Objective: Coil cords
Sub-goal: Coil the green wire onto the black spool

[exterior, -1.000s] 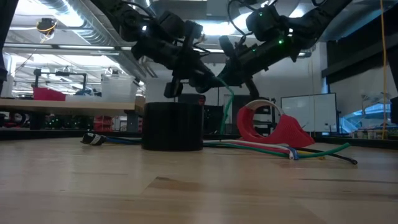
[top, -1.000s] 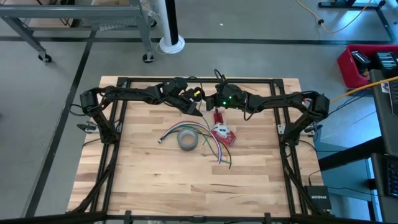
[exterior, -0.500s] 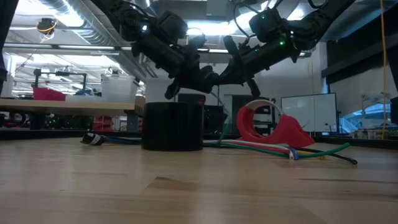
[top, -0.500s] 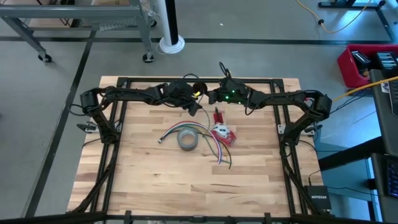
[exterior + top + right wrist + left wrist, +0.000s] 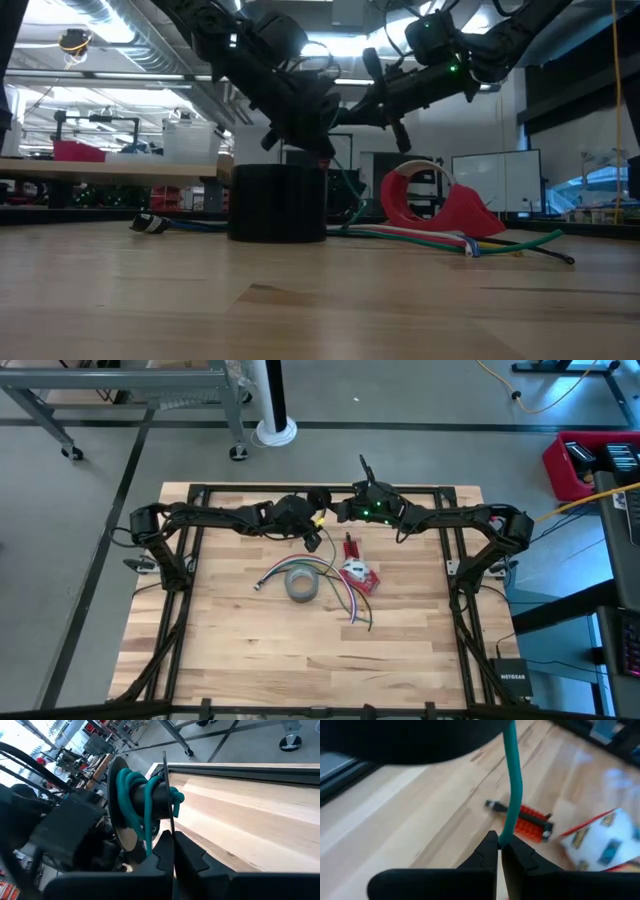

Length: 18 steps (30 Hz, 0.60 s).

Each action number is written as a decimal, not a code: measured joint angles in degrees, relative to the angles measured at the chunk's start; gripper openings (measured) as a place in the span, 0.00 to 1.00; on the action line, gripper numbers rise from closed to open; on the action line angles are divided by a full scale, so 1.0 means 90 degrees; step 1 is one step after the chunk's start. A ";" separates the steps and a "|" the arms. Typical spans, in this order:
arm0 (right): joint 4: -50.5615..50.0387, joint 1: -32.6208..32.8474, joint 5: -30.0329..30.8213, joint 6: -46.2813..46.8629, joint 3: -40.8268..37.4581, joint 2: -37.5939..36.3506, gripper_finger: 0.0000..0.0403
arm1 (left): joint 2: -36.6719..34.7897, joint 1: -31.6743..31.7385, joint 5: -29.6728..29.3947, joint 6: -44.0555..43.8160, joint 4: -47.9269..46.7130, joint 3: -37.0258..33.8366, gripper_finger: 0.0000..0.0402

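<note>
A thin green cord (image 5: 145, 795) is wound in several turns round a dark spool held in my right gripper, above the table's far middle. My left gripper (image 5: 313, 542) is shut on the cord, and a green stretch (image 5: 347, 195) hangs from it down to the table. My right gripper (image 5: 338, 512) is shut close beside it, on the far right side of the coil. In the low view the two grippers meet above the grey tape roll (image 5: 278, 203). My left gripper pinches the green cord (image 5: 503, 836) between its two fingertips (image 5: 487, 851). The fingers slant down toward the table. From the pinch the cord runs on, taut, up and behind a dark shape. My right gripper is shut on the thin rim of the spool, which stands up from between its fingers beside the green coil. The fingers come nearly level from the table's right.
Several loose coloured cords (image 5: 335, 588) lie fanned on the table's middle beside the grey tape roll (image 5: 300, 585). A red tape dispenser (image 5: 358, 575) and a small red comb-like piece (image 5: 530, 822) lie right of them. A black frame (image 5: 320, 488) runs round the table.
My left gripper has moved across and a little down, and rolled at the wrist; its fingers now point more steeply down. My right gripper has gone a little up and toward the far right. The green stretch hanging to the table has shifted left and now curves.
</note>
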 joint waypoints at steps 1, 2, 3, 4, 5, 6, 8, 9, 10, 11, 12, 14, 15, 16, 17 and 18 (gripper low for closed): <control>0.0002 -0.0020 -0.0031 0.0000 0.0000 0.0000 0.01 | 0.0000 -0.0027 -0.0138 0.0015 -0.0104 0.0000 0.00; 0.0000 -0.0027 -0.0059 0.0000 0.0000 0.0000 0.01 | 0.0000 -0.0045 -0.0233 0.0020 -0.0190 0.0000 0.00; 0.0000 -0.0038 -0.0066 0.0000 0.0000 0.0003 0.01 | 0.0000 -0.0057 -0.0311 0.0036 -0.0270 0.0000 0.00; -0.0003 -0.0063 -0.0095 0.0000 -0.0002 0.0005 0.01 | 0.0000 -0.0066 -0.0347 0.0039 -0.0344 0.0000 0.00; -0.0018 -0.0067 -0.0111 0.0000 -0.0002 0.0007 0.01 | 0.0000 -0.0077 -0.0354 0.0037 -0.0387 0.0000 0.00; -0.0049 -0.0094 -0.0118 0.0000 -0.0002 0.0010 0.01 | -0.0017 -0.0084 -0.0367 0.0015 -0.0439 0.0004 0.00; -0.0115 -0.0136 -0.0178 0.0000 -0.0002 0.0010 0.01 | -0.0071 -0.0093 -0.0490 -0.0012 -0.0573 0.0005 0.00; -0.0146 -0.0154 -0.0201 0.0000 -0.0002 0.0010 0.01 | -0.0119 -0.0093 -0.0588 -0.0016 -0.0641 0.0005 0.00; -0.0174 -0.0186 -0.0210 0.0000 -0.0002 0.0010 0.01 | -0.0186 -0.0090 -0.0690 -0.0045 -0.0742 0.0005 0.00; -0.0214 -0.0196 -0.0212 0.0000 -0.0002 0.0010 0.01 | -0.0239 -0.0090 -0.0769 -0.0084 -0.0824 0.0005 0.00; -0.0254 -0.0199 -0.0211 0.0002 -0.0002 0.0010 0.01 | -0.0332 -0.0088 -0.0830 -0.0085 -0.0928 0.0002 0.00; -0.0282 -0.0221 -0.0239 0.0000 -0.0002 0.0010 0.01 | -0.0470 -0.0095 -0.1087 -0.0098 -0.1192 0.0002 0.00; -0.0282 -0.0225 -0.0307 0.0000 -0.0002 0.0010 0.01 | -0.0542 -0.0108 -0.1282 -0.0130 -0.1382 0.0002 0.00; -0.0282 -0.0228 -0.0372 0.0000 -0.0002 0.0010 0.01 | -0.0589 -0.0117 -0.1469 -0.0152 -0.1529 -0.0001 0.00; -0.0278 -0.0228 -0.0395 -0.0006 -0.0002 0.0010 0.01 | -0.0661 -0.0115 -0.1638 -0.0175 -0.1629 -0.0039 0.00; -0.0279 -0.0225 -0.0434 -0.0017 -0.0002 0.0010 0.01 | -0.0722 -0.0115 -0.1768 -0.0239 -0.1693 -0.0113 0.00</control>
